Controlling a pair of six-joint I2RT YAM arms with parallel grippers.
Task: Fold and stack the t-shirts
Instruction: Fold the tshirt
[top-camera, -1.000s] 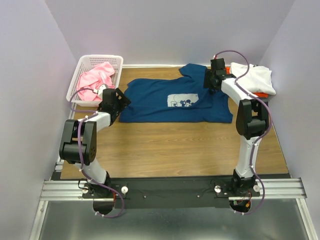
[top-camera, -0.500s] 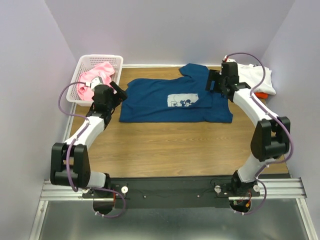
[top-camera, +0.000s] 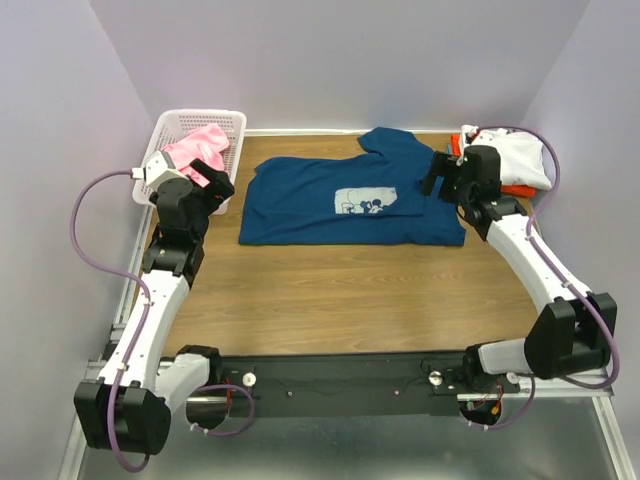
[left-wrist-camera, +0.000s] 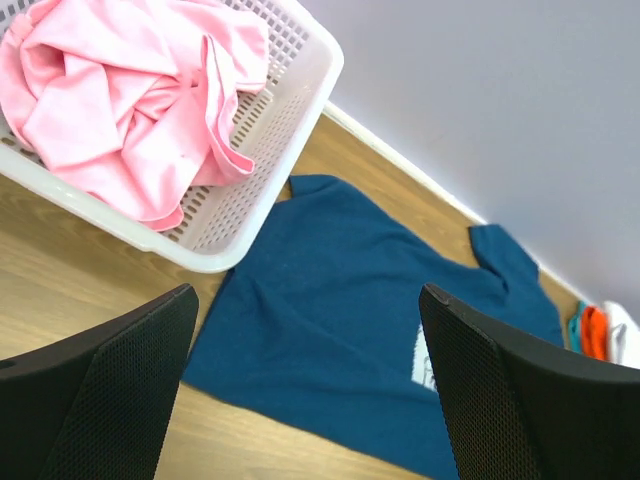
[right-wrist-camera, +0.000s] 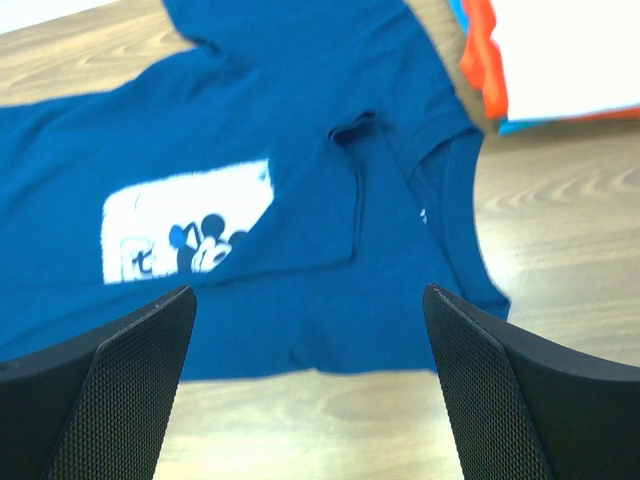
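The navy t-shirt (top-camera: 350, 200) with a pale mouse print lies spread on the table, one sleeve folded in over it; it shows in the left wrist view (left-wrist-camera: 350, 330) and right wrist view (right-wrist-camera: 250, 200). A pink t-shirt (top-camera: 195, 150) lies crumpled in the white basket (top-camera: 230, 122). A white t-shirt (top-camera: 515, 155) tops a folded stack with an orange one (right-wrist-camera: 480, 60) and a teal edge (right-wrist-camera: 455, 10) at the back right. My left gripper (top-camera: 215, 190) is open and empty, raised left of the navy shirt. My right gripper (top-camera: 440, 172) is open and empty above its right edge.
The white lattice basket (left-wrist-camera: 300, 90) stands at the back left corner. Pale walls close in the table on the left, back and right. Bare wood (top-camera: 340, 290) lies between the navy shirt and the arms' bases.
Both arms have pulled back and risen from the navy shirt: the left gripper moved left toward the basket, the right gripper moved right toward the stack. The shirt lies still.
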